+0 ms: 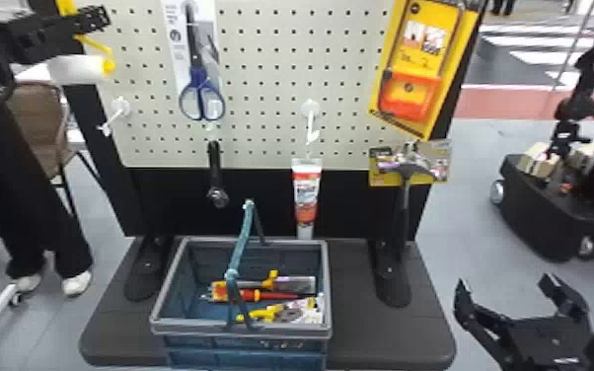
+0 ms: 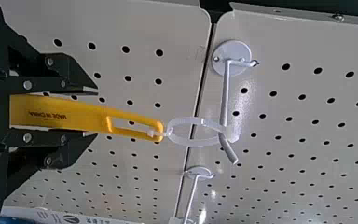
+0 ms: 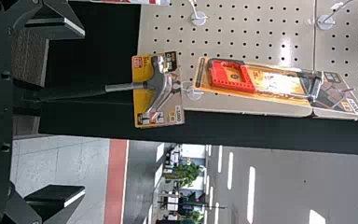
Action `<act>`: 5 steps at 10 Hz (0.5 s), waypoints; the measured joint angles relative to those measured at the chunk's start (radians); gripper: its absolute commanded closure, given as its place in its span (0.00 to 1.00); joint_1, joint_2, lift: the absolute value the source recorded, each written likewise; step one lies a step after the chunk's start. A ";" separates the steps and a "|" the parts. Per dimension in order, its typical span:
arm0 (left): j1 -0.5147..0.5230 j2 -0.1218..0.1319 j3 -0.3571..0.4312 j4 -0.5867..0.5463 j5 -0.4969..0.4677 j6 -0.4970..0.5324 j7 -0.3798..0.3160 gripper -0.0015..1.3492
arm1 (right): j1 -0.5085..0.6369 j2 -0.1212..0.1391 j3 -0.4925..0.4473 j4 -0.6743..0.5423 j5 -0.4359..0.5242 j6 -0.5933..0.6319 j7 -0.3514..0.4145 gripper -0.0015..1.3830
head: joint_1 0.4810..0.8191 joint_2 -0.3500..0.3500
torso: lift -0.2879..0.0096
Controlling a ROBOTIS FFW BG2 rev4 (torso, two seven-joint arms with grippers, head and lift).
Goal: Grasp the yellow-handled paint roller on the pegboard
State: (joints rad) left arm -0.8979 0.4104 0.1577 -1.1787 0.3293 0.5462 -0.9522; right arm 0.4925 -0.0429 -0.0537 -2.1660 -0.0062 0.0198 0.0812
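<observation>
The paint roller point(image 2: 74, 119) had a smooth, glossy plastic handle with a thin plastic loop point(image 2: 193, 133); the pegboard point(image 2: 265, 42) looked matt painted metal, its hook point(image 2: 223, 102) glossy coated wire.

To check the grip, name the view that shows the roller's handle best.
Left wrist view: the handle is close up, clamped in the left gripper, its loop on a hook. Head view shows the roller small, handle partly behind the gripper. Right wrist view faces the hammer.
</observation>
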 measured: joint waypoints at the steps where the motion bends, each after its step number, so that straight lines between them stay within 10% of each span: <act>1: -0.003 -0.003 -0.001 0.004 -0.007 0.000 -0.003 0.90 | -0.001 0.000 0.000 0.002 0.000 0.000 0.000 0.09 | 0.20 0.50 | 0.63; 5: -0.021 -0.003 -0.002 0.028 -0.024 -0.012 -0.037 0.90 | -0.001 -0.002 0.000 0.000 0.001 0.000 0.000 0.09 | 0.20 0.50 | 0.63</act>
